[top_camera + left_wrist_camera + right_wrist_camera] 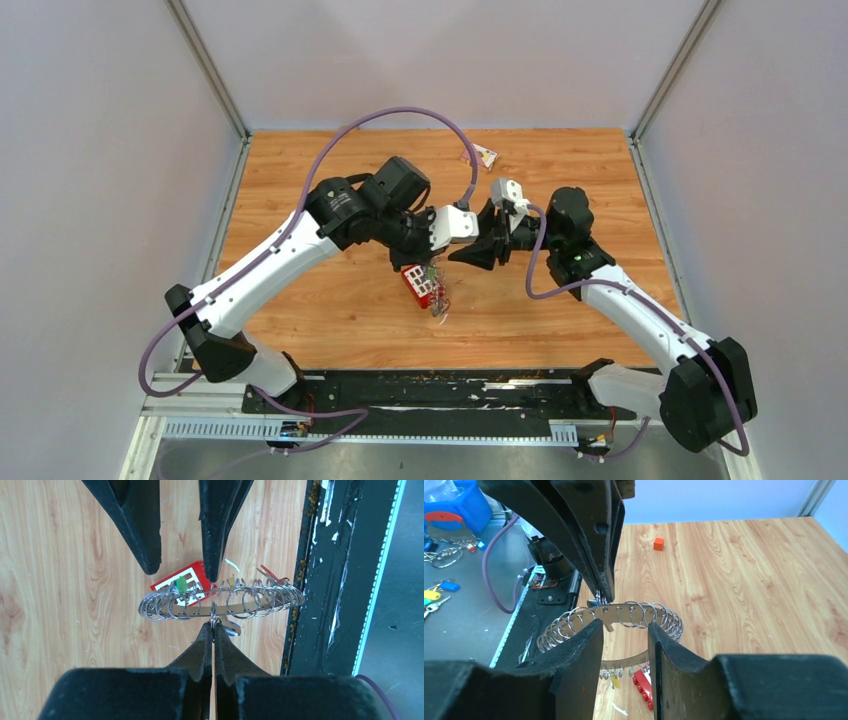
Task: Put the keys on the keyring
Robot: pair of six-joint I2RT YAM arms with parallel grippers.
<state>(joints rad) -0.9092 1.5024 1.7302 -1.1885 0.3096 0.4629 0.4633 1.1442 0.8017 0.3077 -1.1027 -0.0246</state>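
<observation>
Two pincers meet over the middle of the bench (pixel 560 320). My left pincer (pixel 213 630) is fully closed, its tips pinching the near rim of the keyring (pixel 220 602) at one of the small wire loops. That grip carries the keyring steeply tilted and clear of the wood. My right pincer (pixel 624 630) stands part open on the opposite side, one finger on either side of a stretch of rim. As far as I can tell it has nothing in it, and I can't say whether a fingertip touches the metal.

Some keys (pixel 181 585) with green, yellow and red tags hang from the loops under the keyring. A red brick (pixel 187 577) hangs there with them.

I judge this to be a handover from left to right: the keyring is presented and steadied, with the right side free to work. I see no loose key between the fingers. So the next move, I think, calls for the right pincer to close gently on the rim and take it. The left must not slacken until it does.
</observation>
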